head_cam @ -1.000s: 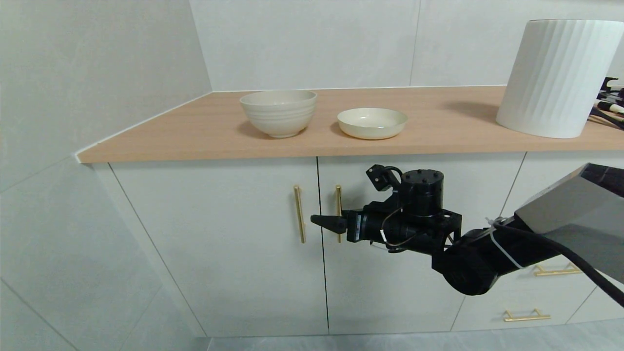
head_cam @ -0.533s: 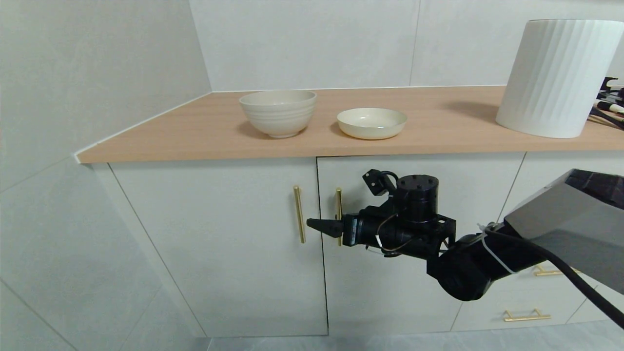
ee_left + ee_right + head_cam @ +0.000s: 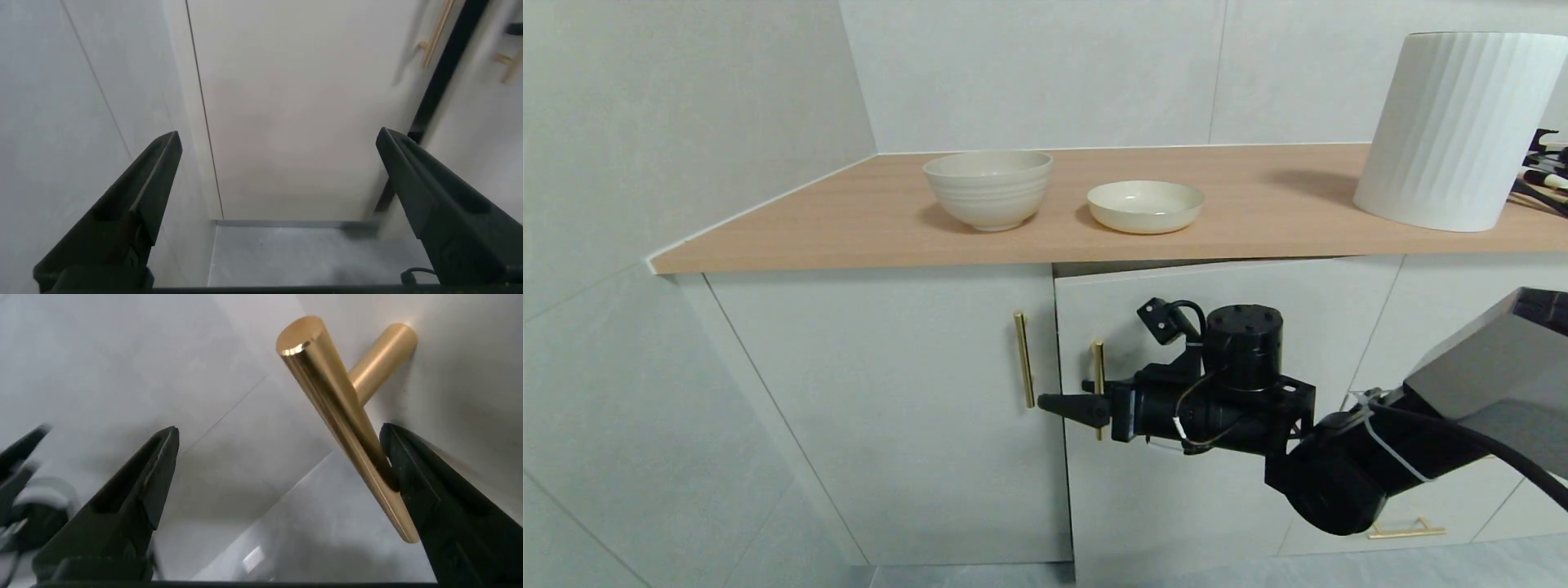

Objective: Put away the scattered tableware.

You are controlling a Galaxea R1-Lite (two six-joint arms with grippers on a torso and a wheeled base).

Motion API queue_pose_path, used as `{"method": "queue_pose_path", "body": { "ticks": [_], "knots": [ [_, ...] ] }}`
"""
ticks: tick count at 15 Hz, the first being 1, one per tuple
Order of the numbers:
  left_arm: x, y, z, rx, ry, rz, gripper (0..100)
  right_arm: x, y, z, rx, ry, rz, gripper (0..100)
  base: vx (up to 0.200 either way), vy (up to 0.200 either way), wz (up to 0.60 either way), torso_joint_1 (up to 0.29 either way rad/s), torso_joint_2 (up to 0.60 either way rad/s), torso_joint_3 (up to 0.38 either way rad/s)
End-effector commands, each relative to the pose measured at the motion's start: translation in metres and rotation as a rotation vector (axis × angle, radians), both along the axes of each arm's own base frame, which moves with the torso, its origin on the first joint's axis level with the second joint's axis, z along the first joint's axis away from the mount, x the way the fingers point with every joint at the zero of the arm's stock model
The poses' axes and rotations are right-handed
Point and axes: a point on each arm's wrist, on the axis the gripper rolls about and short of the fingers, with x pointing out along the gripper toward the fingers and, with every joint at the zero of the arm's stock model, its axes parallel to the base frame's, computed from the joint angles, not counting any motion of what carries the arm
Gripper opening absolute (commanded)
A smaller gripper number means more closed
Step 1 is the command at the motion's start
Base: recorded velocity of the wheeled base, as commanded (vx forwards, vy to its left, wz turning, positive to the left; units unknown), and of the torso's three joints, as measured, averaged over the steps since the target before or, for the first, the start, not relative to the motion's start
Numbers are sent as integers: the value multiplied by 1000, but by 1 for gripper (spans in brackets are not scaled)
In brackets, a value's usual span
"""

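Observation:
A deep cream bowl [image 3: 988,188] and a shallow cream dish [image 3: 1146,205] stand side by side on the wooden counter [image 3: 1258,220]. Below them, my right gripper [image 3: 1068,396] is open and hooked around the gold handle [image 3: 1098,377] of the right cabinet door [image 3: 1192,506], one finger on each side. That door stands slightly ajar, with a dark gap under the counter edge. In the right wrist view the gold handle [image 3: 343,416] lies against one finger of the open right gripper [image 3: 278,434]. My left gripper [image 3: 278,196] hangs open and empty, low in front of the cabinet.
The left cabinet door is shut, its gold handle [image 3: 1023,369] just left of the gripper. A tall white ribbed container [image 3: 1462,126] stands at the counter's right, with dark utensils [image 3: 1543,171] behind it. Drawers with gold pulls [image 3: 1406,531] sit at lower right. A wall closes off the left.
My right gripper has pulled back toward me and slightly down with the handle hooked. The right door has swung open a little, and a gap has appeared along its top.

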Motion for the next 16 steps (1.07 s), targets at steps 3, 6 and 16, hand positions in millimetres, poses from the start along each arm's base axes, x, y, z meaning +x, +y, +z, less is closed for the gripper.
{"method": "queue_pose_path", "body": {
  "ticks": [3,6,16],
  "knots": [
    [0,0,0,0,-1,0,100,-35,-26,-4,27,-14,117,100,0,0,0,0,0,0],
    [0,0,0,0,-1,0,100,-50,-37,-8,33,-7,178,100,0,0,0,0,0,0],
    [0,0,0,1,-1,0,100,-83,-61,-8,15,36,258,100,0,0,0,0,0,0]
  ]
}}
